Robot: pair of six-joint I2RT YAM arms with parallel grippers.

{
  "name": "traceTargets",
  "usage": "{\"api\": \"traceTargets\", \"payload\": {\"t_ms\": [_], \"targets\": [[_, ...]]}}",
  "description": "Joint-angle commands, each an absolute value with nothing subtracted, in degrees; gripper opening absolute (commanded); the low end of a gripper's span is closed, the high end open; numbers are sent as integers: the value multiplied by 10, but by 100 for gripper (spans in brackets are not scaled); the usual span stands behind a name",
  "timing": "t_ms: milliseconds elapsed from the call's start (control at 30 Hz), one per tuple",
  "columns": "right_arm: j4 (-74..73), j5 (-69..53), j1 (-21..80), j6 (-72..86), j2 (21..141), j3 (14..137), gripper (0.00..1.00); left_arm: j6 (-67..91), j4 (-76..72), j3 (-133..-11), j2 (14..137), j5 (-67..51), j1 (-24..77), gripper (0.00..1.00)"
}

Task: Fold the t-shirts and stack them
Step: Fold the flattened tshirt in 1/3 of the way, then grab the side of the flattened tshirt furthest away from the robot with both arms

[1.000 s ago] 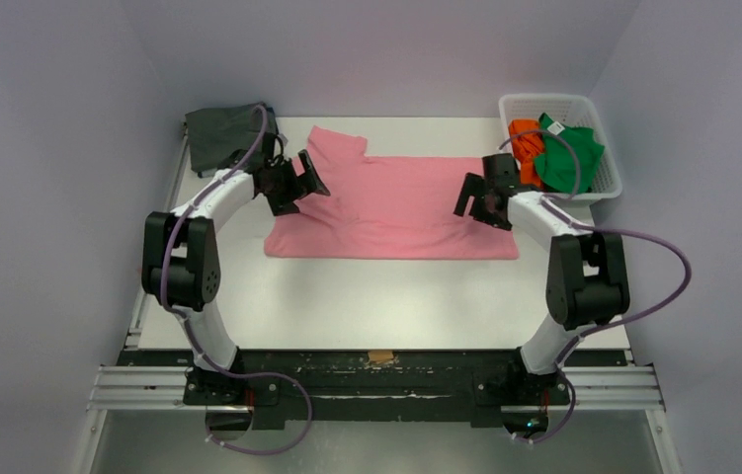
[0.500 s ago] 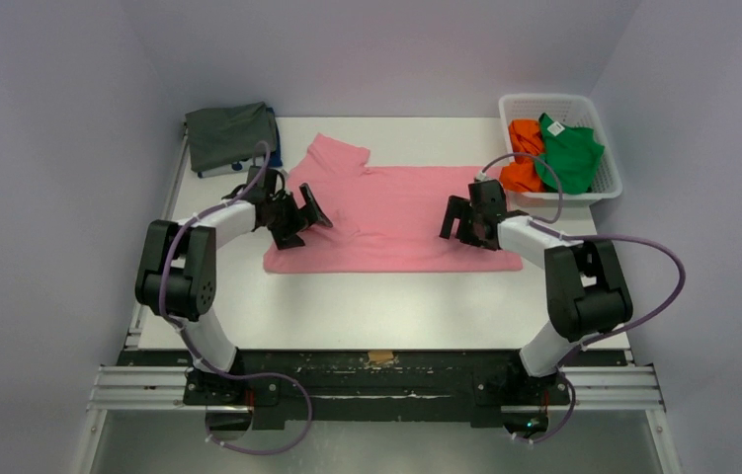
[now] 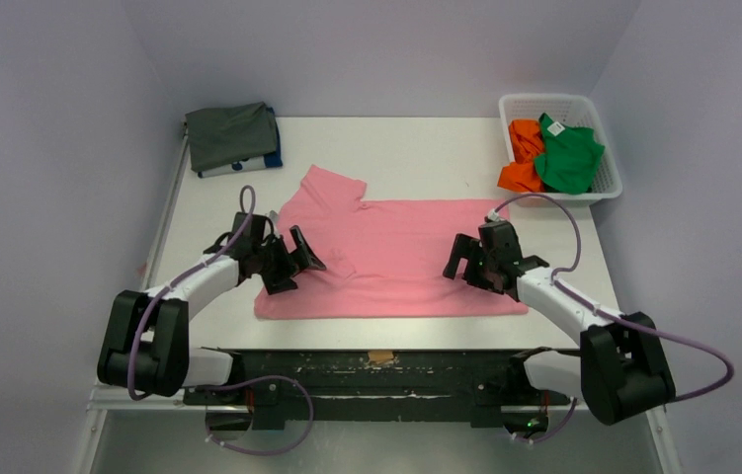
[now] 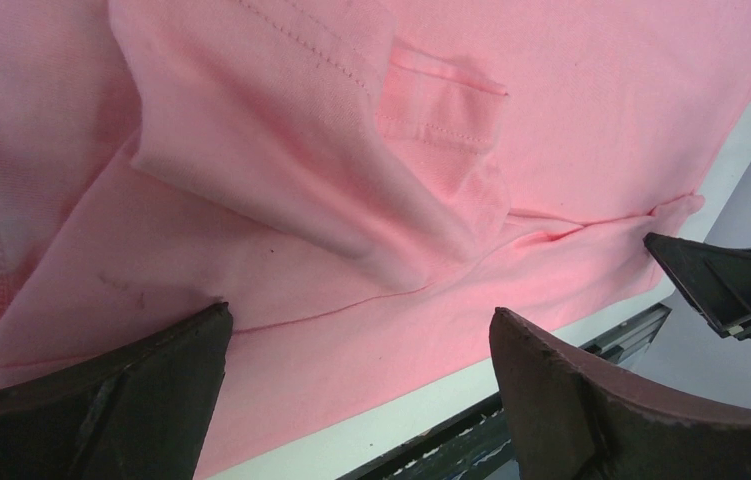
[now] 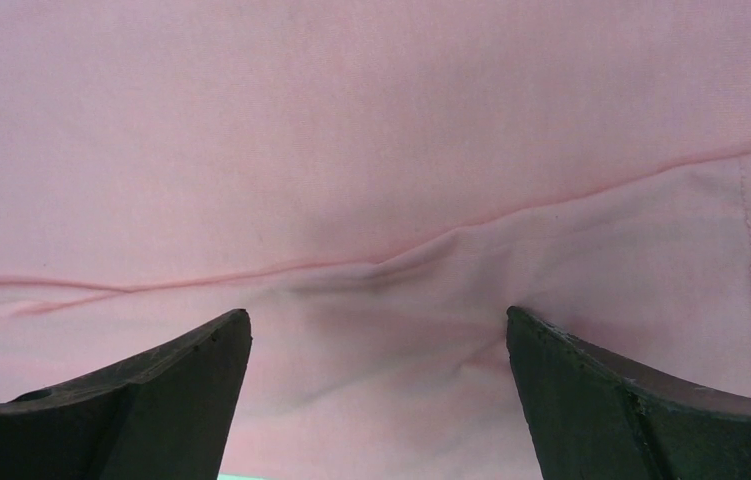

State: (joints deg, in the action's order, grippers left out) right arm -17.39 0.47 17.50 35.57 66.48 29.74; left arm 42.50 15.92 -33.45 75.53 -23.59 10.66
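The white table sits between pale purple walls. A white basket at the far right corner holds an orange shirt and a green shirt. A grey shirt lies on a blue shirt at the far left corner. The big pink shirt lies flat by the near edge. The left gripper and right gripper hang over its two ends, fingers spread wide.

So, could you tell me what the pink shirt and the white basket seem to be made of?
Pink shirt: soft matte knit cloth, probably cotton; fine weave, stitched seams and creases show close up. Basket: apparently white moulded plastic, smooth finish; stiff lattice walls with regular holes.
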Motion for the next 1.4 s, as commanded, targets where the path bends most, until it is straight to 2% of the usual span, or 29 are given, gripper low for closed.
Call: {"api": "traceTargets", "payload": {"t_ms": [0, 300, 500, 800, 933, 1100, 1233, 1367], "targets": [[-268, -18, 184, 412, 616, 244, 99, 429, 243, -269, 731, -191, 116, 100], [-321, -20, 189, 449, 508, 206, 99, 435, 300, -229, 608, -177, 116, 100], [-350, 6, 189, 451, 466, 235, 99, 436, 326, -239, 565, -183, 116, 100], [-383, 102, 188, 443, 481, 379, 99, 420, 413, -406, 500, -114, 116, 100], [-366, 150, 188, 418, 536, 439, 99, 405, 411, -484, 551, -84, 116, 100], [-324, 157, 181, 377, 643, 519, 99, 380, 377, -602, 682, -78, 114, 100], [-283, 146, 147, 346, 708, 553, 99, 351, 367, -742, 844, -76, 111, 100], [-211, 80, 77, 328, 757, 540, 98, 321, 405, -905, 1009, -86, 103, 100]]}}
